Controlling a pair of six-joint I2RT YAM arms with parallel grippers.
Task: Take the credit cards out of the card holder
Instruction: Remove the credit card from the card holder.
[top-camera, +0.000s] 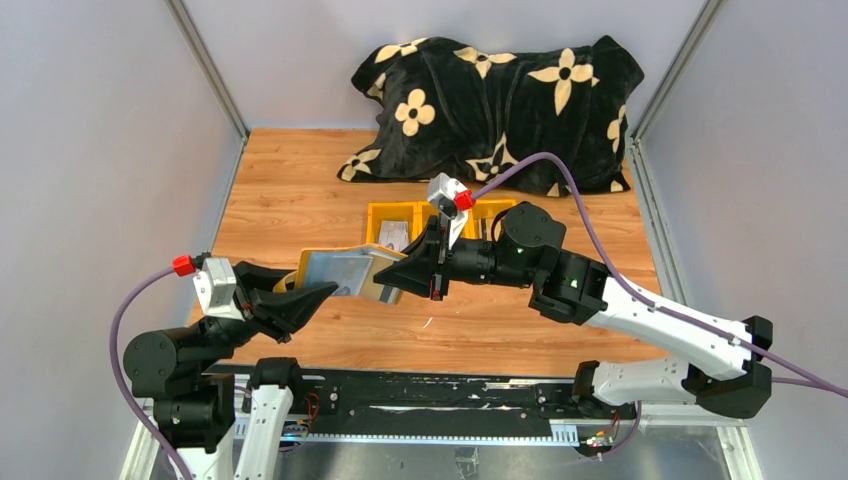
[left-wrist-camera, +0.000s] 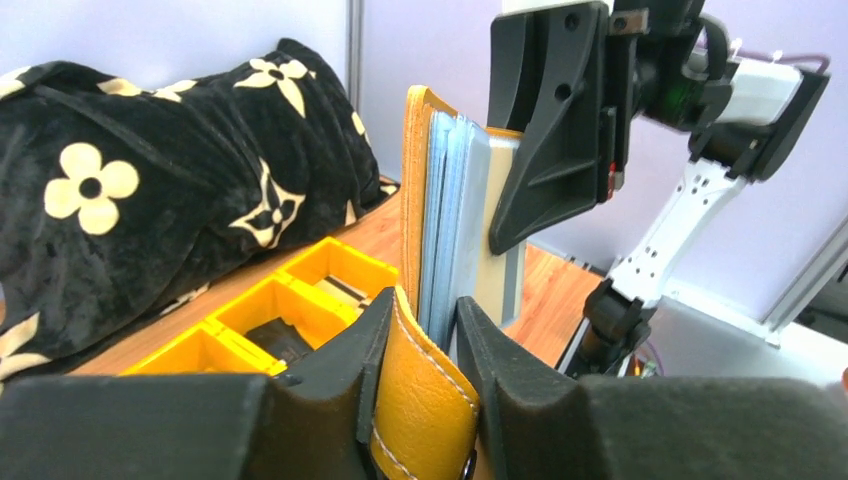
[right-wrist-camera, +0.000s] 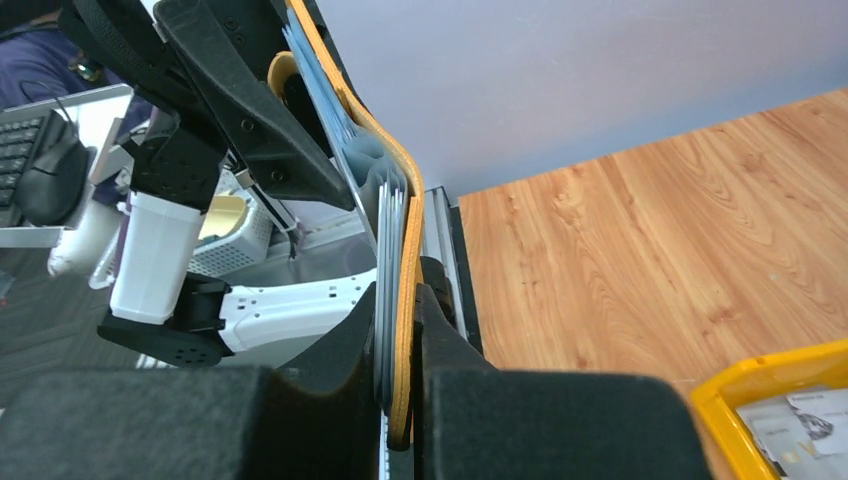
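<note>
Jaws of left gripper (left-wrist-camera: 424, 306): are part open around the yellow leather tab end of the card holder (left-wrist-camera: 412, 190), not yet gripping it.
Jaws of right gripper (right-wrist-camera: 402, 285): are clamping tight on the opposite edge of the card holder, pinching the leather leaf and the grey sleeves together between the fingers.
Place of card holder: it is hanging in the air between the two grippers, stretched from one to the other above the near middle of the table (top-camera: 290, 190), with its grey inside facing the top camera.
Stack of credit cards (left-wrist-camera: 455, 200): is sitting in the sleeves, pale grey-blue edges lying close against the yellow leaf; how many cannot be told.
Beyond the holder: yellow bin (top-camera: 385, 212) is standing on the table, small items lying in its compartments.
Far edge: black blanket (top-camera: 500, 100) with cream flowers is lying bunched against the back wall.
</note>
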